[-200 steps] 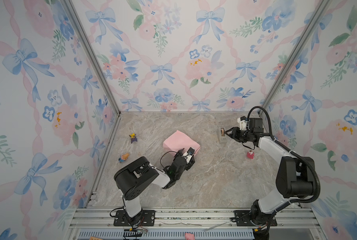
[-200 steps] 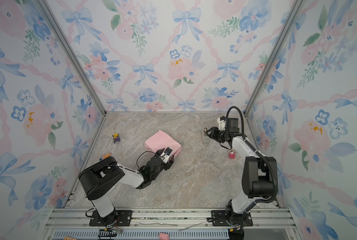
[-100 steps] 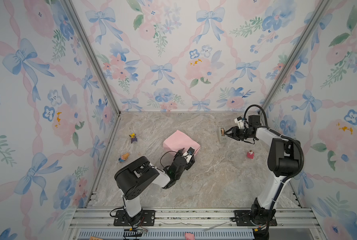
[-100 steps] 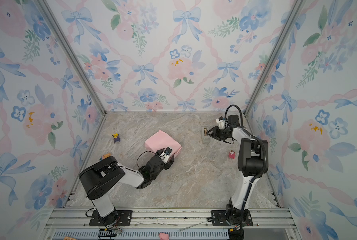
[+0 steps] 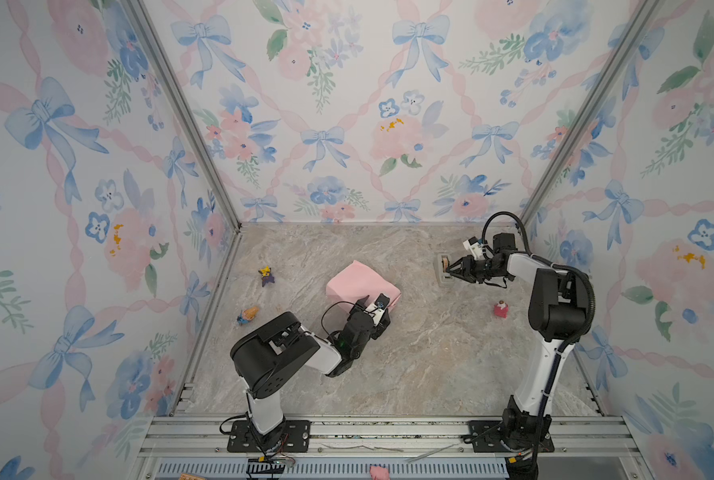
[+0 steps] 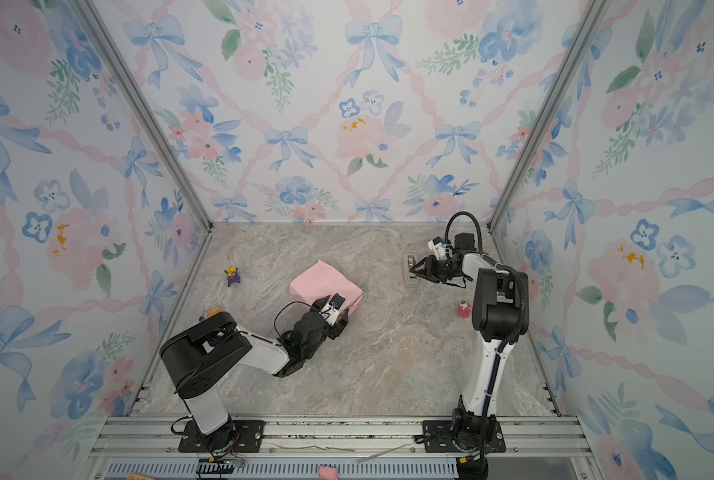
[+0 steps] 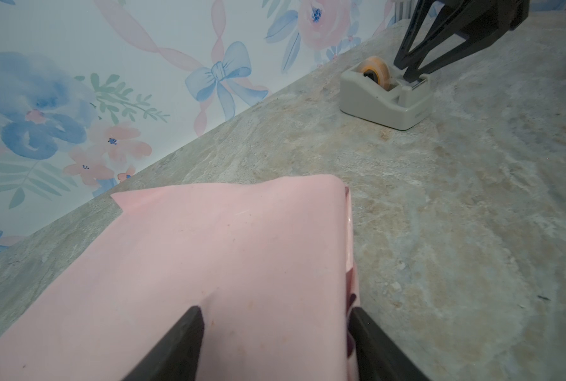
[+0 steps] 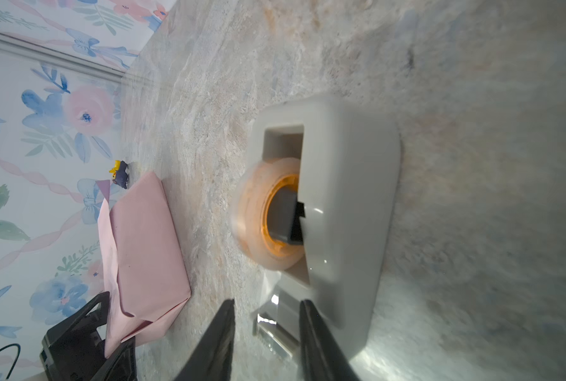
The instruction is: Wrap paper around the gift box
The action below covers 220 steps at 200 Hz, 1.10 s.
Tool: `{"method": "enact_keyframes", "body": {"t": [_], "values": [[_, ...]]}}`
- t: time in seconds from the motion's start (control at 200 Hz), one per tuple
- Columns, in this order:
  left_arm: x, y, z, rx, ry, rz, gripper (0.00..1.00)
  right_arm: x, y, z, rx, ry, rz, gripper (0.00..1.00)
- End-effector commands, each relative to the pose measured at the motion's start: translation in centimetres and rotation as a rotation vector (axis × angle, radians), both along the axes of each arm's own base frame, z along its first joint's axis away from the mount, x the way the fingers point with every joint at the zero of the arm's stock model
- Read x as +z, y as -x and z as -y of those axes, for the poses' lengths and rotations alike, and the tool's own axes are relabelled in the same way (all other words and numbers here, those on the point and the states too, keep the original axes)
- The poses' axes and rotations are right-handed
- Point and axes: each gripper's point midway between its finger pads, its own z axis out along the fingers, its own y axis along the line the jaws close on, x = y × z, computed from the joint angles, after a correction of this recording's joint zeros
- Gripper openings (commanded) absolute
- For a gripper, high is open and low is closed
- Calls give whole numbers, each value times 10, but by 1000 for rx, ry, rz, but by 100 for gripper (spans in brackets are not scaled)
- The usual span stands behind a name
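The gift box is hidden inside the paper (image 5: 355, 282) (image 6: 322, 282), which is folded round it as a pale pink parcel in mid-table. A lilac flap tip shows at its far end in the right wrist view. My left gripper (image 5: 377, 309) (image 6: 333, 311) (image 7: 273, 313) is open at the parcel's near corner. One finger presses on the paper's (image 7: 225, 247) top and the other stands beside its end. My right gripper (image 5: 447, 269) (image 6: 411, 270) (image 8: 267, 306) is at the grey tape dispenser (image 5: 443, 279) (image 8: 347, 198), jaws narrowly apart on either side of the clear tape end at the cutter.
A purple-and-yellow toy (image 5: 266, 276) and an orange-and-blue toy (image 5: 248, 314) lie left of the parcel near the left wall. A small red figure (image 5: 501, 309) stands by the right arm. Flowered walls close in three sides, and a metal rail runs along the front.
The right arm's elbow has swung toward the back wall and down while its gripper stayed at the dispenser. Its jaws have narrowed round the tape end. The left arm and the parcel have not moved.
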Motion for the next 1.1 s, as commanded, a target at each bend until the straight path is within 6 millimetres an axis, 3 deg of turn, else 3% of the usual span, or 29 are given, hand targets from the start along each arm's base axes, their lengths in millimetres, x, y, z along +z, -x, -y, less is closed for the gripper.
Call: {"method": "enact_keyframes", "body": {"t": [0.0, 0.53, 1.095], "values": [[-114, 41, -51, 38, -249, -349, 71, -2, 5, -5, 44, -22, -28, 34], [-114, 41, -51, 39, -248, -348, 71, -17, 9, -16, 120, -27, -121, 31], [-113, 41, -51, 38, -246, -347, 71, -16, 2, -25, 130, -136, -149, 26]]}}
